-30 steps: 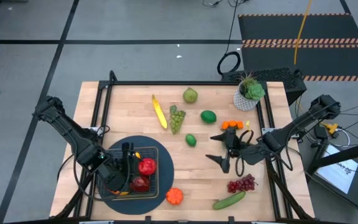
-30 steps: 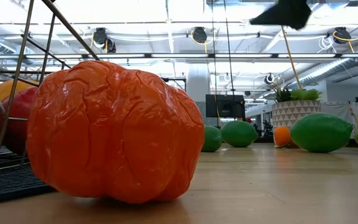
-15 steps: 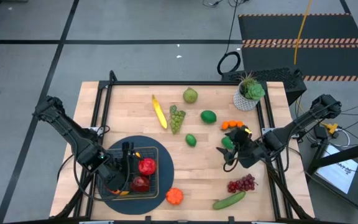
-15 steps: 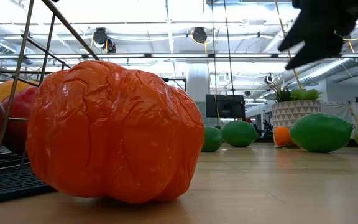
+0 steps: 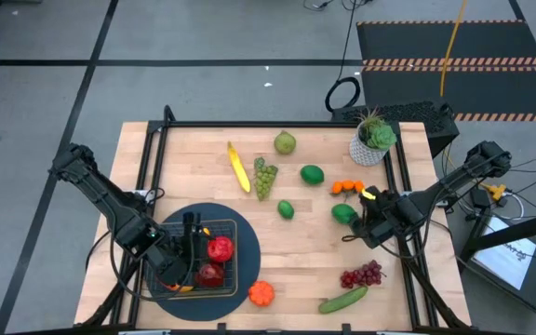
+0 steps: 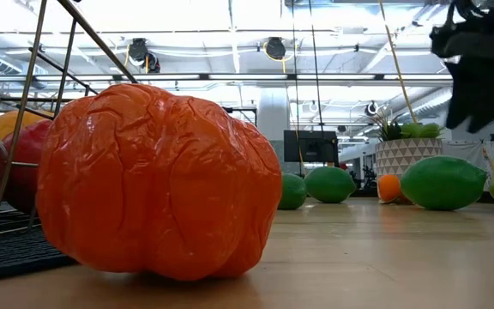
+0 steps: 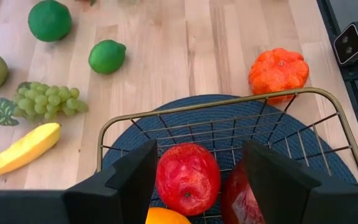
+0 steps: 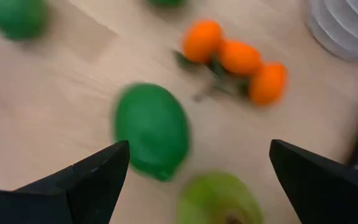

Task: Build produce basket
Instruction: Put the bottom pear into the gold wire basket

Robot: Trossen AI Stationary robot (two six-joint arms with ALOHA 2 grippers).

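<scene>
The right gripper (image 8: 194,180) is hovering with its jaws spread wide and empty above a green lime (image 8: 151,130) near the table's (image 5: 296,251) right edge, with the small oranges (image 8: 236,57) just beyond, probably lining up a pick. The left gripper (image 7: 197,180) is hanging over the basket (image 7: 328,102), jaws parted and holding nothing, a red apple (image 7: 187,177) lying between the fingers' line of sight. The basket is sitting on a round dark mat (image 5: 170,228) at the front left, with an orange pepper (image 5: 261,293) just beside it and a banana (image 5: 238,167) well apart.
</scene>
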